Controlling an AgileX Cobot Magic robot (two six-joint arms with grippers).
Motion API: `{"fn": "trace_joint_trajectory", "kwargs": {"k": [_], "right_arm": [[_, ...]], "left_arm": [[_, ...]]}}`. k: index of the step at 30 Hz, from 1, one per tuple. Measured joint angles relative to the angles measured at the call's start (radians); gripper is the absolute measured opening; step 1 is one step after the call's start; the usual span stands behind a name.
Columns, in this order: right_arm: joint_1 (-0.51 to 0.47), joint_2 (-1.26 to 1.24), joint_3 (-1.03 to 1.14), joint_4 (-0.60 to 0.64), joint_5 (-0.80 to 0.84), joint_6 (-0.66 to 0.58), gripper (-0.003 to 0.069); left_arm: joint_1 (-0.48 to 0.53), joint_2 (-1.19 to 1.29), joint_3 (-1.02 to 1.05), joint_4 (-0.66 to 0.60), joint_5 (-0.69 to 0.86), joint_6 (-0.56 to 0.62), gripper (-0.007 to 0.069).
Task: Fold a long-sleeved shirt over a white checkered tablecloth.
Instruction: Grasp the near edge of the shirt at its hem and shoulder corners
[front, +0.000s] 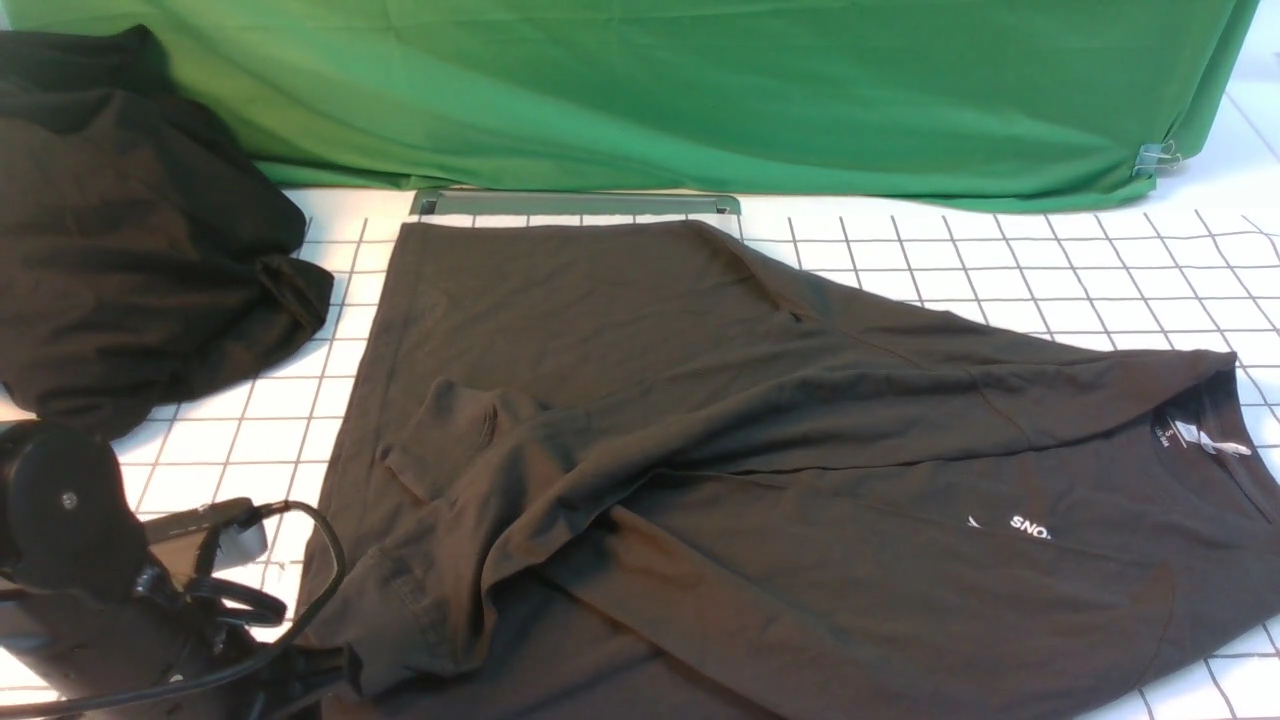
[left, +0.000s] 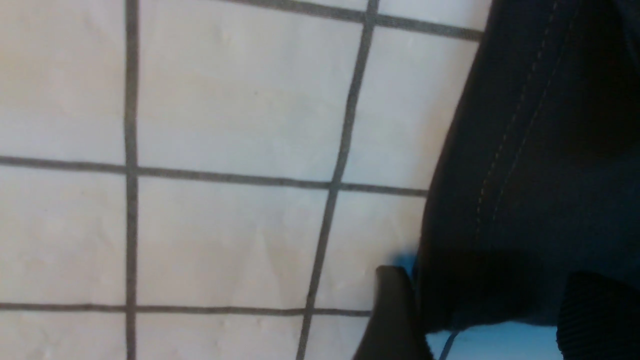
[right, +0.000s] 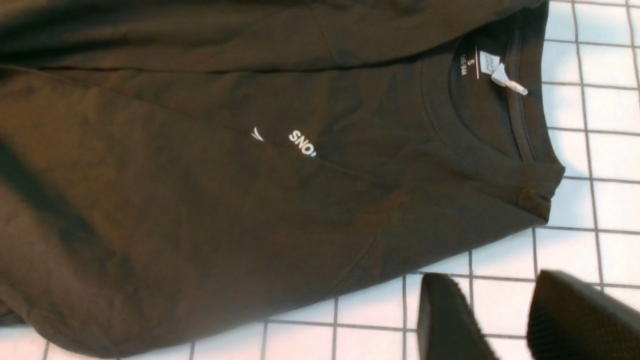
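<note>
here, a long-sleeved shirt lies sideways on the white checkered tablecloth, collar toward the robot's right and hem toward its left, probably so that each arm can reach one end of the garment. a sleeve is laid across the body with its cuff near the hem side, which suggests the narrowing folds are done and a fold along the length is what remains. the left gripper sits low at the near hem, jaws wide and straddling the stitched edge, one finger over bare cloth and the other over dark fabric; it looks placed to pinch that edge, though nothing is clamped yet. the right gripper hangs over bare grid just beside the shoulder below the collar, jaws apart and empty, likely waiting to pin or lift that end. by count: one shirt, one tablecloth, two grippers, one white neck tag, one partly covered chest print. to the far left rests one plain black garment heap, and behind hangs one green sheet.
</note>
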Motion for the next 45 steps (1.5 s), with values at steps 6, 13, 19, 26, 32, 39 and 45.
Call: {"fn": "trace_joint_trajectory", "kwargs": {"k": [6, 13, 19, 26, 32, 39, 45], "right_arm": [[0.0, 0.0, 0.0, 0.0, 0.002, 0.0, 0.0241], [0.009, 0.0, 0.0, 0.029, 0.029, -0.004, 0.0241], [0.122, 0.0, 0.0, 0.068, 0.085, -0.031, 0.0243], [0.416, 0.02, 0.081, 0.075, 0.066, -0.107, 0.0458], [0.667, 0.181, 0.126, 0.034, -0.006, -0.099, 0.058], [0.885, 0.509, 0.104, -0.286, -0.076, 0.125, 0.058], [0.909, 0.709, 0.054, -0.394, -0.105, 0.229, 0.058]], "left_arm": [[0.0, 0.031, 0.006, -0.041, -0.004, 0.001, 0.0395], [0.0, 0.05, 0.009, -0.053, 0.005, 0.053, 0.0151], [0.003, -0.014, 0.009, -0.059, 0.024, 0.087, 0.0023], [0.016, -0.143, 0.009, -0.051, 0.089, 0.099, 0.0022], [0.021, -0.201, 0.009, -0.05, 0.105, 0.099, 0.0022], [0.021, -0.201, 0.009, -0.048, 0.106, 0.099, 0.0022], [0.021, -0.201, 0.009, -0.048, 0.106, 0.099, 0.0022]]}}
